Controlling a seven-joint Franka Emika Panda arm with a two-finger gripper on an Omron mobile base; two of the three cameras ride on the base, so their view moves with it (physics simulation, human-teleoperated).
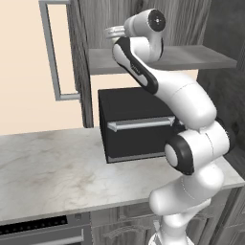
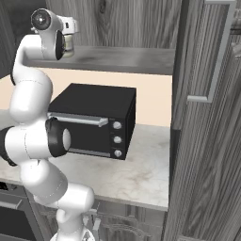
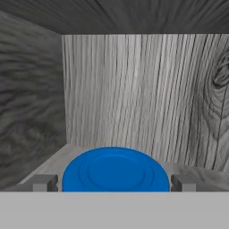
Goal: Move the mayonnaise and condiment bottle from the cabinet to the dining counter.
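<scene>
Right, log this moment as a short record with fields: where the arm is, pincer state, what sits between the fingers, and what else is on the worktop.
arm: reaching up into the open cabinet above the worktop
pincer: open, one finger on each side of a blue lid
mayonnaise: blue lid seen from above, on the cabinet shelf, not yet gripped
condiment bottle: cannot tell where it is
worktop: pale marble, bearing a black oven
cabinet door: swung open

cabinet [image 3: 134, 89] back wall close behind mayonnaise [image 3: 115, 170].
</scene>
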